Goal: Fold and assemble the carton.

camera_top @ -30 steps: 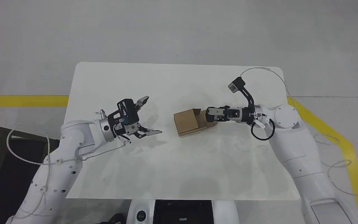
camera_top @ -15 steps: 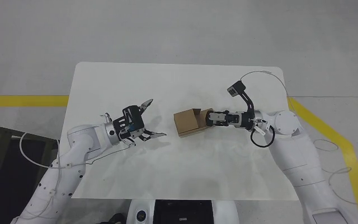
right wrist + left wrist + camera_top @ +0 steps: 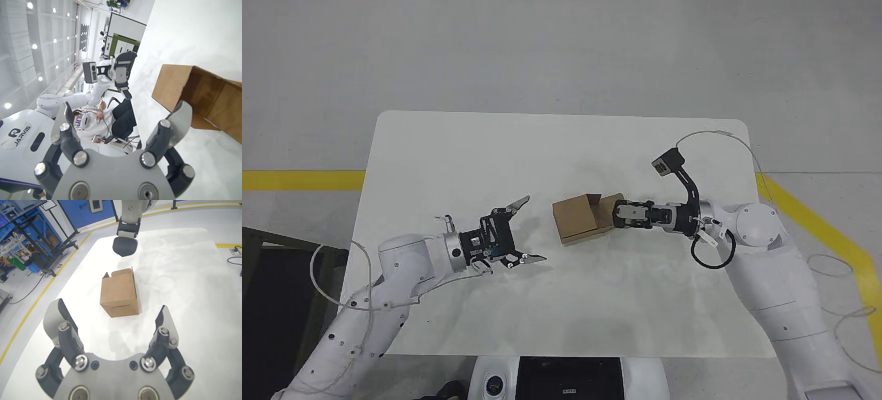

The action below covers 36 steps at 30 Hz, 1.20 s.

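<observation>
Between your left gripper (image 3: 534,229), jaws spread wide, and the closed end of the brown cardboard carton (image 3: 580,218) lies a stretch of bare white surface (image 3: 442,150), so you have room to come in from that side. The right gripper hovers well above the carton's open end, jaws parted. Bare surface flanks both long sides.

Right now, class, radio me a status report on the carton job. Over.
Left end effector open, short of carton. Right end effector open, high above carton's open end. Carton on its side, ungripped. Nothing blocking left approach.
</observation>
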Tool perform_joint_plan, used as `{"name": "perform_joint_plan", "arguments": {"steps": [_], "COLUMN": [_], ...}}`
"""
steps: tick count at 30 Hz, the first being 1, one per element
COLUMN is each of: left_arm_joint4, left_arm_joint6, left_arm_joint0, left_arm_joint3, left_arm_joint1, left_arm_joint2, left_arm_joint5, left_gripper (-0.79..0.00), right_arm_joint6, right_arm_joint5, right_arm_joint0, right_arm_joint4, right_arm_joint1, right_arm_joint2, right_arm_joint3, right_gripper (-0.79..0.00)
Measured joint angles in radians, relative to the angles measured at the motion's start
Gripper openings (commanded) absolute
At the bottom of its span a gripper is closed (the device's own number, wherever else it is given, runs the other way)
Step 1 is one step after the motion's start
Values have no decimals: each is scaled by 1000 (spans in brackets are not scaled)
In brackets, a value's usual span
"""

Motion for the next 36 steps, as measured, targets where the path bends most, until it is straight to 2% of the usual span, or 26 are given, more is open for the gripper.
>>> {"name": "perform_joint_plan", "arguments": {"steps": [5,11,17,28,36], "left_arm_joint4": [36,-88,-96,-81,37], "left_arm_joint6": [37,9,-11,-9,149], "left_arm_joint0": [-36,-100,-175,-322,-410], "left_arm_joint3": [60,153,215,365,439], "left_arm_joint1": [-20,-65,-96,-122,-111], "left_arm_joint2": [86,182,250,265,271], "left_arm_joint5": [73,193,225,170,-36], "left_gripper": [0,0,0,0,0], "right_arm_joint6": [-15,-29,-33,-30,-27], "right_arm_joint5": [5,2,-7,-27,-32], "right_arm_joint0": [-29,-49,-60,-74,-70], "right_arm_joint4": [-1,5,15,33,45], "right_arm_joint1": [7,11,15,20,20], "right_arm_joint2": [17,23,34,42,31], "right_arm_joint3": [-30,-47,-45,-33,-18], "right_gripper": [0,0,0,0,0]}}
